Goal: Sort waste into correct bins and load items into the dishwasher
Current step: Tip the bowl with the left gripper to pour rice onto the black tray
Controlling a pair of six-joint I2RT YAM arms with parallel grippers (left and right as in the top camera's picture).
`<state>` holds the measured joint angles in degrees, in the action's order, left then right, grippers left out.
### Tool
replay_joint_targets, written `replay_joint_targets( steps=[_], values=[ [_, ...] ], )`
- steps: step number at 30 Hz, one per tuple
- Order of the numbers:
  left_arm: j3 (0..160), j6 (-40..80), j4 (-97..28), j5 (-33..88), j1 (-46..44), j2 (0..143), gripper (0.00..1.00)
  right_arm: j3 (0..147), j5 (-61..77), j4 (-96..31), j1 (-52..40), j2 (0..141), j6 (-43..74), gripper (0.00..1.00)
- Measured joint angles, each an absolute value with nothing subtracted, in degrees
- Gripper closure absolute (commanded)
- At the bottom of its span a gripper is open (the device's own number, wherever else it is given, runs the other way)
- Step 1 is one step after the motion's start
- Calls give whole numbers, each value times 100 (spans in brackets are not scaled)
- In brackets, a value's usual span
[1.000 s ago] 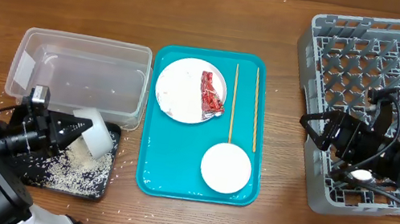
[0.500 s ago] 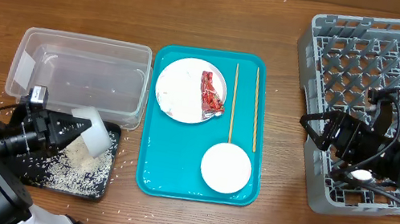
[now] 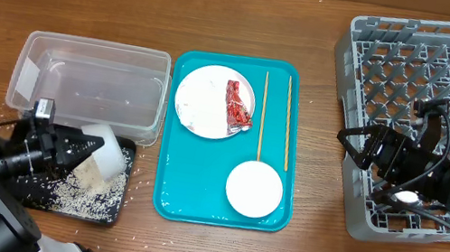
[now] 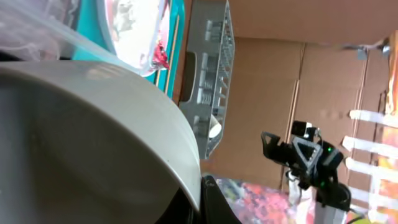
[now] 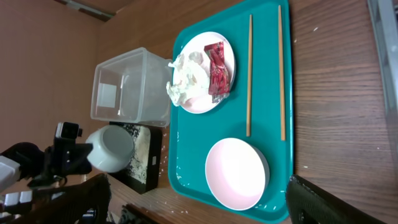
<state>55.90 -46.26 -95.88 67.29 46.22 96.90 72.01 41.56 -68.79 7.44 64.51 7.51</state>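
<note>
Well, the left gripper (image 3: 79,149), at the lower left of the overhead frame, is clamped tight on the small white bowl (image 3: 109,151). The bowl hangs tipped on its side just right of the jaws, and its mouth seems to face down toward the black tray. It is over the upper part of the black tray (image 3: 104,218), right beside the near corner of the clear tub (image 3: 96,48). Rice (image 3: 87,185) lies heaped under it, too many grains to count, with some strewn on the table. The right gripper (image 3: 351,147) is spread wide and holds nothing, poised over the left edge of the dish rack (image 3: 420,58) at the far right. So I'd judge the bowl has the whole table to cross, and the right arm is the nearer one to the rack. On the teal tray I count one plate (image 3: 202,99), one red wrapper (image 3: 238,105), one tissue wad (image 5: 186,78), one pink bowl (image 3: 254,189), and two chopsticks (image 3: 263,114) (image 3: 288,123) lying parallel, top to bottom in the frame.
</note>
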Motion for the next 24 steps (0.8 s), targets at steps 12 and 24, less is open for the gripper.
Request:
replay_joint_targets(
  steps=[12,24],
  values=[
    [5592,-4171,-9424,6434,4399,8414,96,7201,4156,-6879,744,6451,751,8],
    [5706,-462,-7629,3503,4386,5881,96,7201,4156,-6875,744,6451,753,8]
  ],
)
